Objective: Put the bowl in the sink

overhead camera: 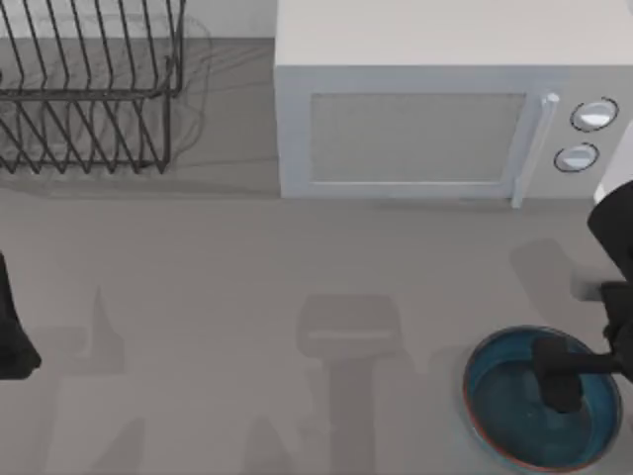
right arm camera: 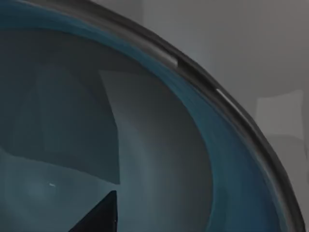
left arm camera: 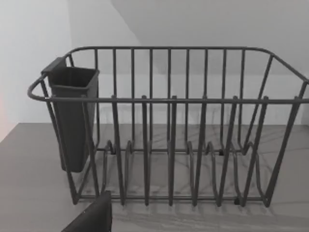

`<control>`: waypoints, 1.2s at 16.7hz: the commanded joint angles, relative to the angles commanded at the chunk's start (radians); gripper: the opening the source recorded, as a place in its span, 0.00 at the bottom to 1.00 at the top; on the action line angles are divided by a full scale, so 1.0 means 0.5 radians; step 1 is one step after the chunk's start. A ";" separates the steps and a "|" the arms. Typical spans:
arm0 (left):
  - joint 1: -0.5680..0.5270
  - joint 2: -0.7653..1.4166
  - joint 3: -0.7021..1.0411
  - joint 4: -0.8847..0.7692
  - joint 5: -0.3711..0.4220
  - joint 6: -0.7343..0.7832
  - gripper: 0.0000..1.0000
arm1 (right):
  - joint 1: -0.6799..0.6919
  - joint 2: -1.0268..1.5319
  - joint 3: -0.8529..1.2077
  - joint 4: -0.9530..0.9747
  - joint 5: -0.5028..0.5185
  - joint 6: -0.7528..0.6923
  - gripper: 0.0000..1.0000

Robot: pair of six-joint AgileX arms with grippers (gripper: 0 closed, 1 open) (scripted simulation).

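- Idling at the surface's (overhead camera: 198, 297) far-left edge: left tool (overhead camera: 12, 336), with its wrist camera facing the wire dish rack (left arm camera: 169, 145) and the dark cutlery cup (left arm camera: 72, 116) clipped to one end of it; impossible to tell how its fingers stand.
- Standing along the far side, rack at left and white microwave (overhead camera: 415, 109) to its right.
- Sitting at the near right corner of the surface: the bowl (overhead camera: 504, 406), blue-teal inside with a reddish-brown rim.
- Hanging over the bowl's inside, toward its right half: right tool (overhead camera: 562, 381); spread of the fingers not readable either.
- Likely going for a rim grasp: lowering with one finger inside and one outside the wall, closing firmly, lifting level.
- Not finding any sink here, so keeping the carry slow.
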 joint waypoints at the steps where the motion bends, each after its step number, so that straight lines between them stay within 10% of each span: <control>1: 0.000 0.000 0.000 0.000 0.000 0.000 1.00 | 0.000 0.000 0.000 0.000 0.000 0.000 0.77; 11: 0.000 0.000 0.000 0.000 0.000 0.000 1.00 | 0.000 0.000 0.000 0.000 0.000 0.000 0.02; 20: 0.000 0.000 0.000 0.000 0.000 0.000 1.00 | 0.000 -0.003 0.002 -0.002 0.002 0.000 0.00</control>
